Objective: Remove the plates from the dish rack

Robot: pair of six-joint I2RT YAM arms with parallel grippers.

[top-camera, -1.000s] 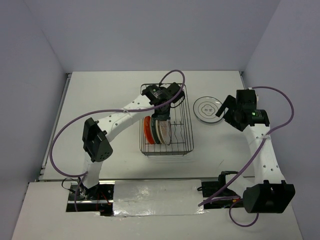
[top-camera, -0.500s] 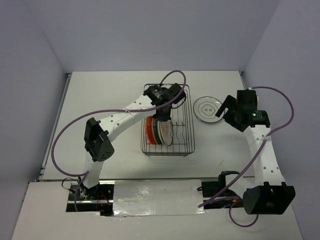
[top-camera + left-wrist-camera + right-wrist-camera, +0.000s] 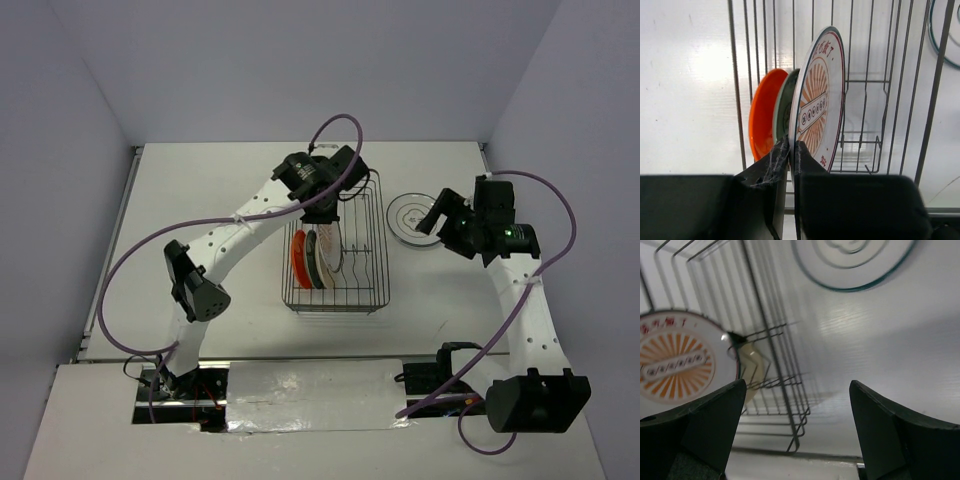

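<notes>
While our left gripper [image 3: 791,150] pinches the patterned plate [image 3: 817,100] by its rim inside the dish rack [image 3: 368,240], we risk it slipping or snagging wires; our right gripper [image 3: 796,410] hovers spread at three o'clock.

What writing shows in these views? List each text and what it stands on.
Red characters along the rim of the round white plate with the orange sunburst centre: too small to read.
Dark characters in its centre band: too blurred to read.
No other text is visible.
</notes>
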